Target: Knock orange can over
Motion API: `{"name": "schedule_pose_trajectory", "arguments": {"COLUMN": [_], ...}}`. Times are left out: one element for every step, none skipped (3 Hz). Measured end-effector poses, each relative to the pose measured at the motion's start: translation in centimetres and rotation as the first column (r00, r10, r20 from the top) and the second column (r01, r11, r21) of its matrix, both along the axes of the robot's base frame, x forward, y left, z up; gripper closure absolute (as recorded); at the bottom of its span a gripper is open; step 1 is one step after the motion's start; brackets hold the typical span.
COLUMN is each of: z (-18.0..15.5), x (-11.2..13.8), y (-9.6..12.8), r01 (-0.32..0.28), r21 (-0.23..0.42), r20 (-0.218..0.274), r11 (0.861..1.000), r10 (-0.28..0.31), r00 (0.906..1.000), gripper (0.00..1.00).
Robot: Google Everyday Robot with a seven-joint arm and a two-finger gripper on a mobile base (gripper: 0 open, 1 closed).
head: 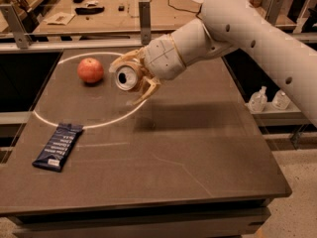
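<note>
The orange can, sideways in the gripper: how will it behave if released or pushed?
Likely to roll: the orange can is held sideways, round silver top toward the camera, by the gripper beside the fruit. As a drink can it is probably light and thin-walled, so hard squeezing may dent it.

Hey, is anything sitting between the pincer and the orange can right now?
Nothing visible does. The pincer is closed around the orange can, which is held on its side above the table with its silver top toward the camera. The red fruit lies apart, to the left in the picture.
</note>
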State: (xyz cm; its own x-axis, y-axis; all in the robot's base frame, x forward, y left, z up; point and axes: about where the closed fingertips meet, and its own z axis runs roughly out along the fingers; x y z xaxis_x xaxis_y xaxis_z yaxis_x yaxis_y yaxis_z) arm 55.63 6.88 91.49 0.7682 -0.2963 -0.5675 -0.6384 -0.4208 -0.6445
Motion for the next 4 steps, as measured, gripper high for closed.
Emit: {"name": "schedule_pose_trajectory", "arguments": {"z": [-0.9,-2.6,-5.0,-6.3], "x": [-1.0,-2.2,-3.2,-3.6], "y": [-1.5,-2.7,-4.1,-5.1], "r01": [0.007,0.031,0.068,0.082], "r21": [-0.089,-0.189,-0.273,-0.313], "r20": [0.066,0.130,0.174,0.168], "r11": [0.996,0.981,0.960,0.946], "r10": [-0.001,-0.007,-0.020,-0.029], "r00": [0.9978,0.9915,0.9845,0.9854], "gripper": [1.00,1.00,1.00,1.00]}}
